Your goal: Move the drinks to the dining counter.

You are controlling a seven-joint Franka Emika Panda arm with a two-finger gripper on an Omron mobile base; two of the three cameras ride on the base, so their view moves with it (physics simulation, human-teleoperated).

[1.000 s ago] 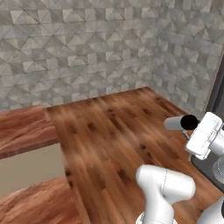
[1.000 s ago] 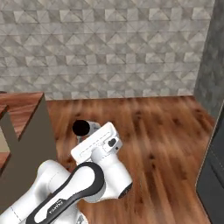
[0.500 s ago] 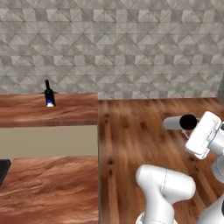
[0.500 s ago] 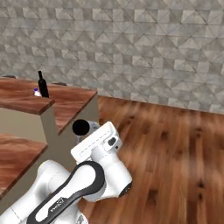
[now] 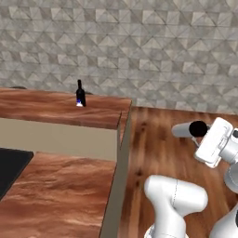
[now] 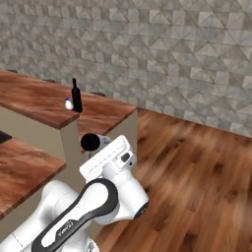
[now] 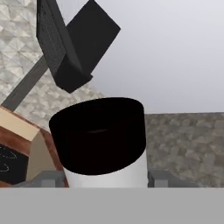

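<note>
My gripper (image 7: 105, 180) is shut on a tall pale-grey cylinder (image 7: 98, 131) with a black cap, which lies sideways between the fingertips (image 7: 162, 178). The same cylinder (image 5: 183, 129) juts out leftward from the hand, over the floor and right of the island; the right base view has its cap end (image 6: 90, 141) facing the camera. A slim black bottle (image 5: 80, 92) (image 6: 76, 96) stands upright on the dining counter (image 5: 42, 108) (image 6: 34, 98). A small blue-and-white bottle (image 6: 69, 104) (image 5: 78, 103) stands right beside it.
Below the dining counter lies a lower wood top (image 5: 56, 195) with a black cooktop (image 5: 9, 165) at its left. Wood floor (image 6: 197, 172) spreads to the right of the island. A grey stone wall (image 5: 139, 51) closes the back.
The whole picture has swung as the base moved: the island with its two bottles has come into view at the left. The cylinder stays in my gripper, unchanged.
</note>
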